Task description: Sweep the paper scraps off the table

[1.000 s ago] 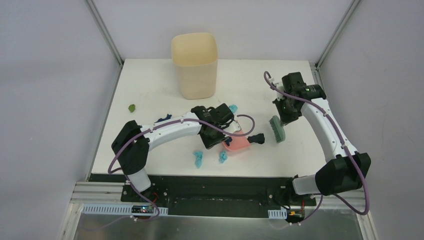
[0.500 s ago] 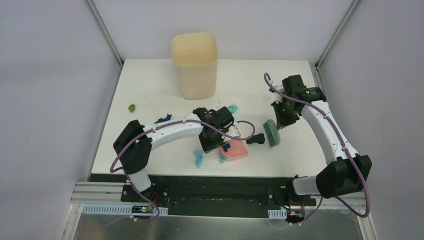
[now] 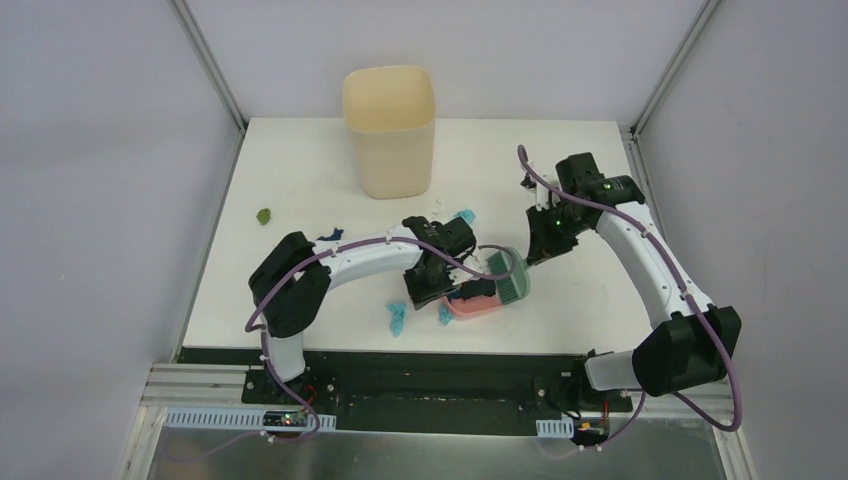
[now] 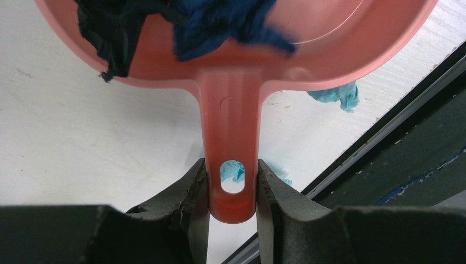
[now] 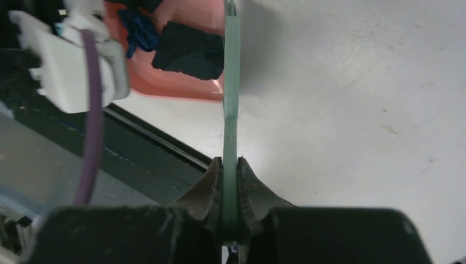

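Observation:
My left gripper is shut on the handle of the pink dustpan, which rests on the table near its front edge. A navy scrap and a black scrap lie in the pan. My right gripper is shut on the teal brush, whose head is at the pan's mouth. Loose scraps lie on the table: two light blue by the pan, a light blue one, a navy one and a green one.
A tall cream bin stands at the back middle of the table. Grey walls and metal rails frame the table. The black front edge runs just below the dustpan.
My right arm swept the brush leftwards to the dustpan's mouth. The black scrap went from the table into the pan. My left gripper with the pan shifted slightly.

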Tool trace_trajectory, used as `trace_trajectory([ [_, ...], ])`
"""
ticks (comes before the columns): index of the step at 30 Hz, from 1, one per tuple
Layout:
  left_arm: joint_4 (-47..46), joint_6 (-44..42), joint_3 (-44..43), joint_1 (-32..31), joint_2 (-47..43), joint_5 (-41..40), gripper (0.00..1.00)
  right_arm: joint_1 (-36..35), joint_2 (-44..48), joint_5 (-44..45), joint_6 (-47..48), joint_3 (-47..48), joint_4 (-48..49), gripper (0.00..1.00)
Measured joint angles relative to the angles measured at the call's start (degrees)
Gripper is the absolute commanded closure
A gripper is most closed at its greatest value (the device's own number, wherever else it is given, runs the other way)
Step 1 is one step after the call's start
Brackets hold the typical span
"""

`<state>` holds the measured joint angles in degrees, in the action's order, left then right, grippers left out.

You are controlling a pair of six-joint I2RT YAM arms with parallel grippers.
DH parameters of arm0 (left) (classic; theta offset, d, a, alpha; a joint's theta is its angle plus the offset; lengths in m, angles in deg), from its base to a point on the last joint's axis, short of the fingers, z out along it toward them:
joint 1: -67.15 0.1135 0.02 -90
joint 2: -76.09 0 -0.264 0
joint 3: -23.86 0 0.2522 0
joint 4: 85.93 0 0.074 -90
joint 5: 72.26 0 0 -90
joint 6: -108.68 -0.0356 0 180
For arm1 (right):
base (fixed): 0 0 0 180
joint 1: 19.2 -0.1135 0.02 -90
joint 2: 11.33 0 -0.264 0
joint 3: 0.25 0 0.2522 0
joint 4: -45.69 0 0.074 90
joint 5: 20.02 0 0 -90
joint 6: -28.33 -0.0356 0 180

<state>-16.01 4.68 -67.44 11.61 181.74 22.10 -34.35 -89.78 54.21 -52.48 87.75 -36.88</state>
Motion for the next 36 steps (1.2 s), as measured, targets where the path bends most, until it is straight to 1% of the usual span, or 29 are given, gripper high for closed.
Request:
trace_trajectory([
  [4, -0.46, 0.15, -0.02, 0.00, 0.00, -0.02, 1.00, -0.37, -0.04, -7.41, -0.57, 0.07, 0.37, 1.00],
  [6, -0.90, 0.31, -0.02, 0.00, 0.00, -0.28, 1.00, -0.37, -0.04, -9.22, -0.66, 0.28, 0.52, 1.00],
  [9, -1.86, 0.98, 0.00, 0.00, -0.11, -1.84, 1.00, -0.39, -0.04, -9.33, -0.46, 1.73, 0.39, 1.00],
  [16, -3.76, 2.05, 0.61, 0.15, -1.88, -5.88, 1.00, -0.37, -0.07, -0.76, 2.93, 11.10, -0.26, 1.00],
  [20, -4.35, 3.06, 0.61, 0.92, -2.89, -6.86, 1.00, -0.37, -1.46, 2.16, 4.02, 15.39, 0.09, 1.00],
  [25, -4.68, 4.33, 0.68, 2.12, -3.93, -7.56, 1.00, -0.37, -7.67, 4.61, 4.55, 18.80, 1.92, 1.00],
  [29, -3.58, 4.68, 0.68, 3.32, -4.28, -9.01, 1.00, -0.74, -15.47, 6.73, 5.38, 22.47, 2.80, 1.00],
  [32, -1.86, 5.05, 0.68, 5.18, -4.42, -8.57, 1.00, -1.40, -19.58, 9.42, 5.99, 24.81, 3.45, 1.00],
  [36, 0.46, 5.77, 0.66, 9.18, -5.03, -6.88, 1.00, -3.17, -23.02, 12.04, 6.54, 27.85, 3.69, 1.00],
])
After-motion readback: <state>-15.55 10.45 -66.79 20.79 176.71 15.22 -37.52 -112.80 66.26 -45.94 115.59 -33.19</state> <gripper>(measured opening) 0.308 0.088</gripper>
